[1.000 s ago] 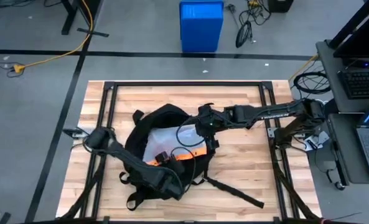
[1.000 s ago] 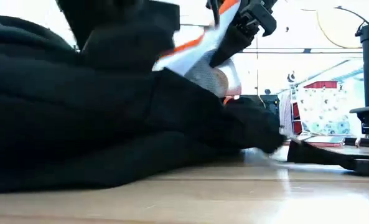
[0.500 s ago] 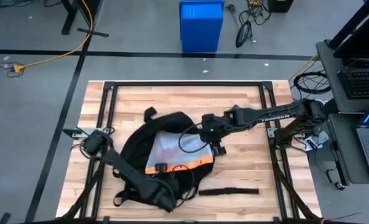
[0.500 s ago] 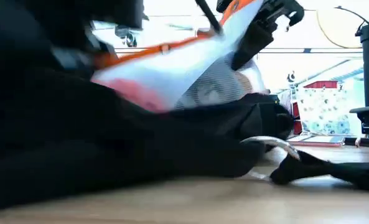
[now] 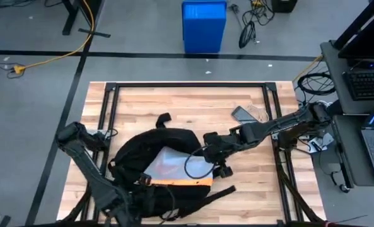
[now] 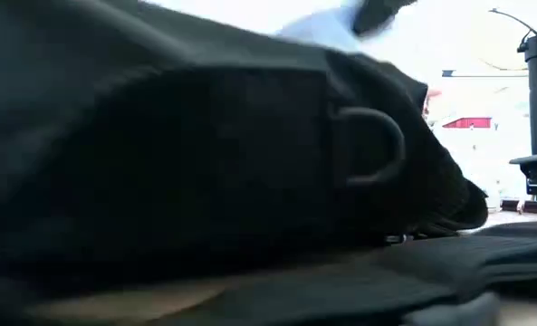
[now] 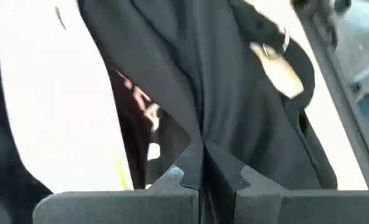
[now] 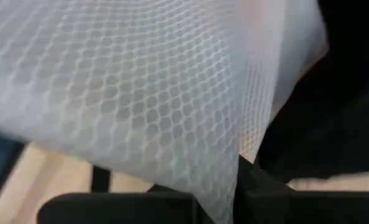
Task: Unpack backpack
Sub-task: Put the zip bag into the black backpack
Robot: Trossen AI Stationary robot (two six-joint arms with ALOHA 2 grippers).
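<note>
— Both sets of jaws look clamped, don't they?

— Yes. On the left wrist view the left gripper (image 7: 203,168) has its fingers pressed together on a fold of the backpack's black fabric. On the right wrist view the right gripper (image 8: 224,196) is pinched on the edge of a white mesh pouch (image 8: 128,93).

— Where is the backpack?

— From above, the backpack (image 5: 136,151) lies on the wooden table (image 5: 193,104), towards the near edge and a bit left of the middle. Its mouth is open and the white pouch (image 5: 171,165), with an orange strip along its near edge, shows in the opening.

— And the arms?

— The left gripper (image 5: 131,205) is at the near edge of the bag. The right gripper (image 5: 217,165) is at the pouch's right end.

— Anything else on the table?

— A small dark flat thing (image 5: 243,114) lies near the far right corner; I can't tell what it is. The low view is nearly filled by black fabric, with a D-shaped ring (image 6: 368,145) on it
</note>
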